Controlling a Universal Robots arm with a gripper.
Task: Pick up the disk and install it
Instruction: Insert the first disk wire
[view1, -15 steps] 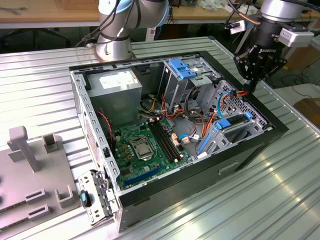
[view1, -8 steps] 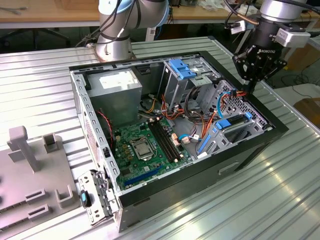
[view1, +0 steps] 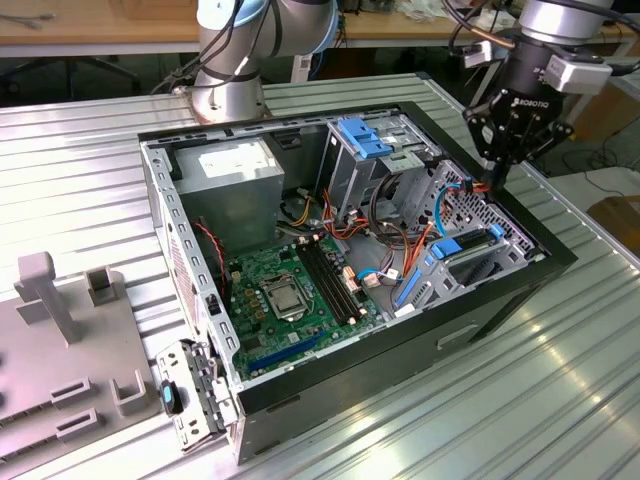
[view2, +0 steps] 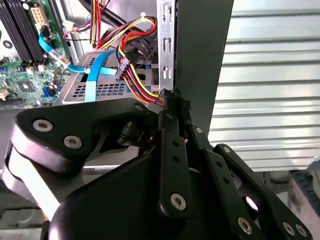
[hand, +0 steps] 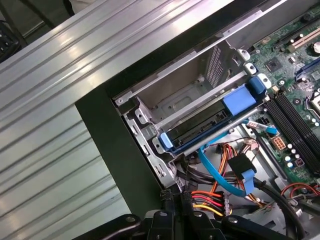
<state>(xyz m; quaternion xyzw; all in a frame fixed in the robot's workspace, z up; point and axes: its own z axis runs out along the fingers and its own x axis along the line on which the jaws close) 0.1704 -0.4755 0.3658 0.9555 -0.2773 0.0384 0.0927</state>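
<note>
Disk (hand: 199, 130) seated in drive cage (hand: 185, 92), blue rails showing. Gripper (view1: 490, 186) upper right of exterior view, just above case wall (view1: 546, 234); fingers (view2: 169, 135) together, holding coloured cables.

Open black desktop computer case (view1: 500, 300) lies on its side on the ribbed aluminium table (view1: 80, 180). Black two-finger gripper (view1: 492, 178) hangs over the case corner at the exterior view's right, fingers drawn together, tips closed on coloured cables. Flat dark disk with blue side rails (view1: 480, 262) sits in the metal bay just beneath. Green motherboard (view1: 290, 290) is exposed mid-case.
</note>
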